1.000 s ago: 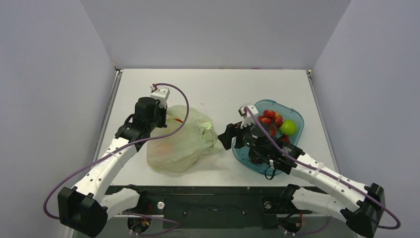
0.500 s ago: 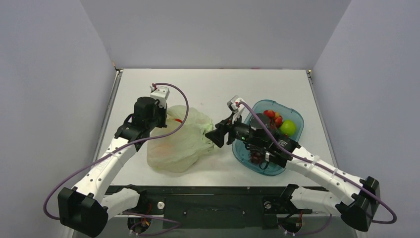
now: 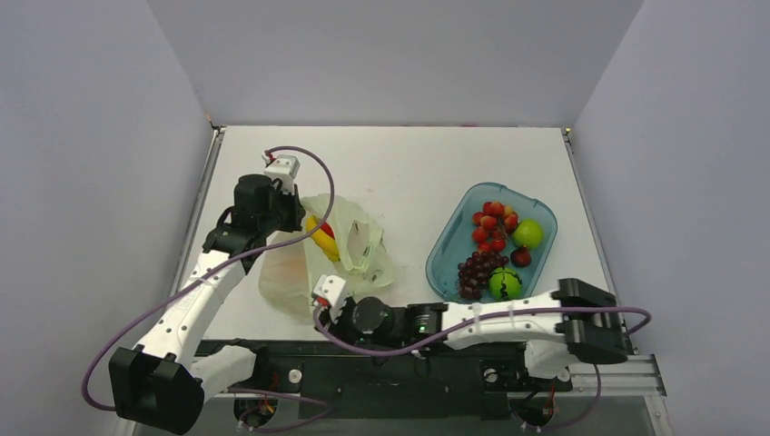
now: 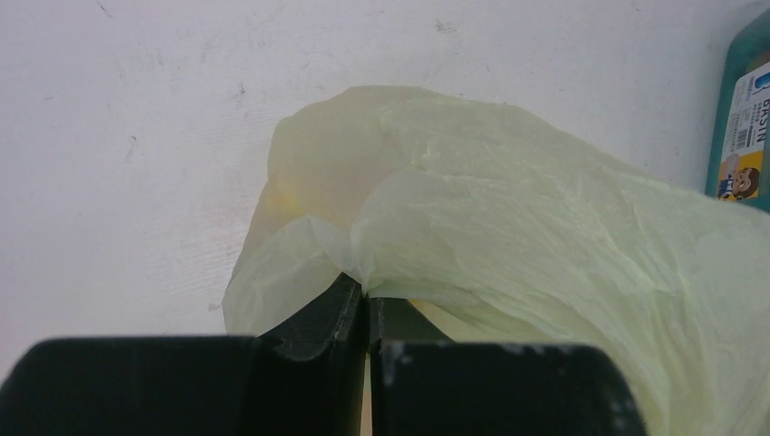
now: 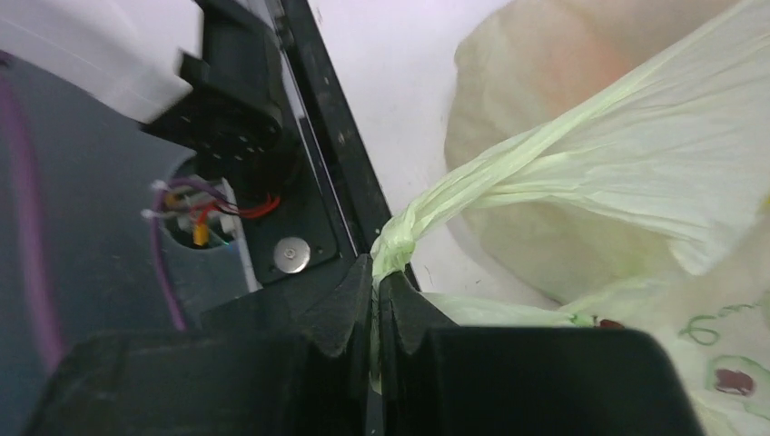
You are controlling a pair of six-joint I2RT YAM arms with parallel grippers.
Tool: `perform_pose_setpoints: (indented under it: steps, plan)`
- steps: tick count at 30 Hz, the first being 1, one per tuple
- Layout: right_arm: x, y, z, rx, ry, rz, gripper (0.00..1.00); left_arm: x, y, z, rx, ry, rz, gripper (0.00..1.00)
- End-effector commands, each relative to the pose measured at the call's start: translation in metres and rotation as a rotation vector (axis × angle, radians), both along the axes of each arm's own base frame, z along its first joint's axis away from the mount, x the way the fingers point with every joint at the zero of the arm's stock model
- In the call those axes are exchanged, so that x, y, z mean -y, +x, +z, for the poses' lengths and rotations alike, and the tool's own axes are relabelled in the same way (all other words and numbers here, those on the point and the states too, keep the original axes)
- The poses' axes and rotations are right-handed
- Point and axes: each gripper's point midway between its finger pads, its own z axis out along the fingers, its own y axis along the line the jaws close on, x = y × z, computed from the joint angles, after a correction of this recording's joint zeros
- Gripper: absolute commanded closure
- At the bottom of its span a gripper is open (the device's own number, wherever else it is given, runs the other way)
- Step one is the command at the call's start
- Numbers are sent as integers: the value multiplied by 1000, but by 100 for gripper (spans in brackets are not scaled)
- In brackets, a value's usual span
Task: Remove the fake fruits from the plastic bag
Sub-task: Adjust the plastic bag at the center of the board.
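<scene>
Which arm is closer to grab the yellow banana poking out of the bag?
Probably left. The left fingers pinch the plastic bag right beside the banana. The right fingers grip a bag handle at the near edge of the table, farther away.

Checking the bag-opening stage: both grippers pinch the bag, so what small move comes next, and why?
Probably open the right gripper to let go of the bag: left gripper and right gripper are shut on the plastic bag, whose narrow mouth shows the banana and red fruit.

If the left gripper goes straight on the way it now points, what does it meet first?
The left gripper, shut on an edge of the plastic bag, would push straight into its bulging film; what lies behind is unclear.
</scene>
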Motion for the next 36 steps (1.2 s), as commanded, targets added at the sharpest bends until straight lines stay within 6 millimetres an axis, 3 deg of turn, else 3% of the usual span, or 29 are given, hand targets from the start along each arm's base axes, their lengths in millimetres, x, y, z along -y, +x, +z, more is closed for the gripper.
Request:
perform_pose_setpoints:
  steps: [1,2,7,13,15,16,17,18,19,27,31,36]
  plan:
    - [-38,8,-49,22,-66,-18,100,4,16,36,108,-78,-11,100]
    - [-46,11,-62,-6,-75,-11,100,4,16,37,110,-82,-13,100]
    - [-54,25,-73,-48,-79,-33,97,9,15,38,122,-100,-36,100]
    - [-29,29,-53,-61,-43,-86,59,7,14,42,138,-91,-36,100]
    - [-11,30,-29,-68,14,-113,49,6,14,43,144,-89,-32,100]
    - [-1,30,-34,-77,-1,-125,44,6,14,44,147,-88,-33,100]
    - [7,32,-17,-74,35,-141,32,7,13,44,149,-87,-38,100]
    - [16,32,-20,-83,19,-152,28,7,13,43,149,-86,-39,100]
    - [27,33,-10,-88,30,-169,24,7,13,44,150,-85,-43,100]
    - [85,54,25,-178,137,-341,16,8,11,46,160,-70,-53,100]
    - [102,65,29,-240,197,-396,16,9,9,46,165,-61,-59,100]
    - [117,103,26,-405,281,-529,17,15,5,49,187,-42,-84,100]
